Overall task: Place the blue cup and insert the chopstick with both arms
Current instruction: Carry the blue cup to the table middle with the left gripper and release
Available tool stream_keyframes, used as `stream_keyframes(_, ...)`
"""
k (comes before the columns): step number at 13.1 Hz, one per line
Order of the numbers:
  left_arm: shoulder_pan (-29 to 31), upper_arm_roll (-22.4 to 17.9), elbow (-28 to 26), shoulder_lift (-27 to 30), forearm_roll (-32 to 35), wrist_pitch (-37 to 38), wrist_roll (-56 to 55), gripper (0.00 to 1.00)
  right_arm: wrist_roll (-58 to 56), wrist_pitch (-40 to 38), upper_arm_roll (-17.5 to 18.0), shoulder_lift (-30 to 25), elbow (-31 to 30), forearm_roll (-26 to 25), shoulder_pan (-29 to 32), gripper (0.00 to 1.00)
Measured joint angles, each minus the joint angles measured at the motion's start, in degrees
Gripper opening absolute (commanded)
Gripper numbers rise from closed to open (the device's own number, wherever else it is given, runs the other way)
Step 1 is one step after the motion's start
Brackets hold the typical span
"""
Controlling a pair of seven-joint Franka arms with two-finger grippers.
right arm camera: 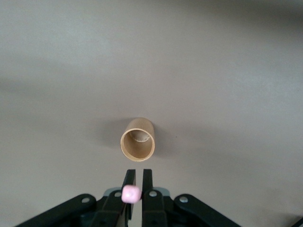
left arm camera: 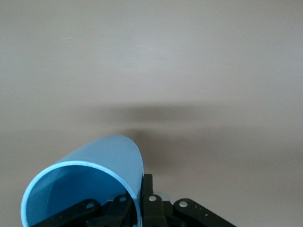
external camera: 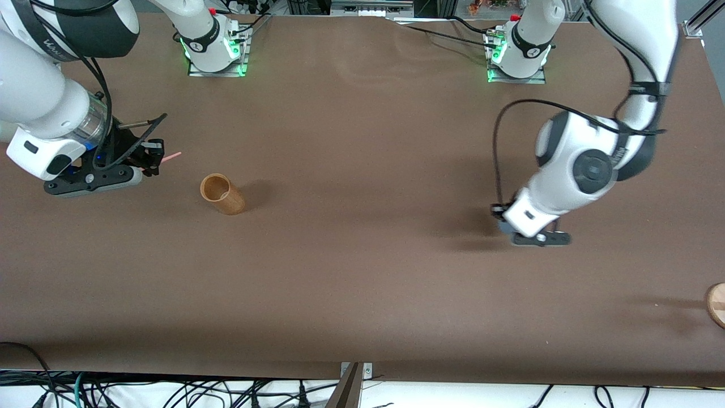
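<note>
My left gripper [external camera: 501,218] is well above the table at the left arm's end and is shut on the wall of the blue cup [left arm camera: 94,175]. One finger is inside the rim and one outside. In the front view only a grey-blue sliver of the cup [external camera: 503,228] shows under the wrist. My right gripper [external camera: 152,160] is at the right arm's end and is shut on the pale pink chopstick [external camera: 171,156], which sticks out sideways. In the right wrist view the chopstick's end [right arm camera: 131,194] sits between the fingers of the right gripper [right arm camera: 138,176].
A tan wooden cylinder cup [external camera: 222,194] stands upright beside the right gripper and also shows in the right wrist view [right arm camera: 138,139]. A round wooden object [external camera: 716,303] is cut off at the table's edge at the left arm's end.
</note>
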State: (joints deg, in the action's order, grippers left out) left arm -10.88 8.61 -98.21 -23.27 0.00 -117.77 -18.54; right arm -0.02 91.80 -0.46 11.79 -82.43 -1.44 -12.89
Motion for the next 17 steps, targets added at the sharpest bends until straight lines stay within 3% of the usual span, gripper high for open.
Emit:
stream_keyframes(3, -9.95, 0.23, 6.52, -3.14, -0.01, 2.66, -9.13, 0.0, 0.0, 0.09, 0.07, 0.08, 0.0, -0.16, -0.03, 0.0)
stream_keyframes(7, -20.63, 0.12, 16.56, -13.98, -0.01, 2.86, -22.26, 0.0, 0.0, 0.52, 0.09, 0.21, 0.0, -0.23, -0.04, 0.0)
stream_keyframes(10, -23.33, -0.08, 22.81, -21.17, -0.01, 2.75, -28.13, 0.0, 0.0, 0.68, 0.1, 0.35, 0.0, -0.24, -0.04, 0.0)
stream_keyframes(15, -23.54, -0.34, 24.12, -24.82, -0.01, -0.81, -31.76, 0.0, 0.0, 0.7, 0.13, 0.38, 0.0, -0.24, -0.04, 0.0)
stream_keyframes(16, -23.66, -0.4, 24.31, -25.01, 0.02, -1.05, -32.34, 0.13, 0.0, 0.7, 0.13, 0.39, 0.0, -0.24, -0.05, 0.0)
stream_keyframes(17, -23.71, -0.43, 24.4, -25.04, 0.02, -1.13, -32.71, 0.48, 0.0, 0.7, 0.15, 0.39, 0.0, -0.24, -0.05, 0.0)
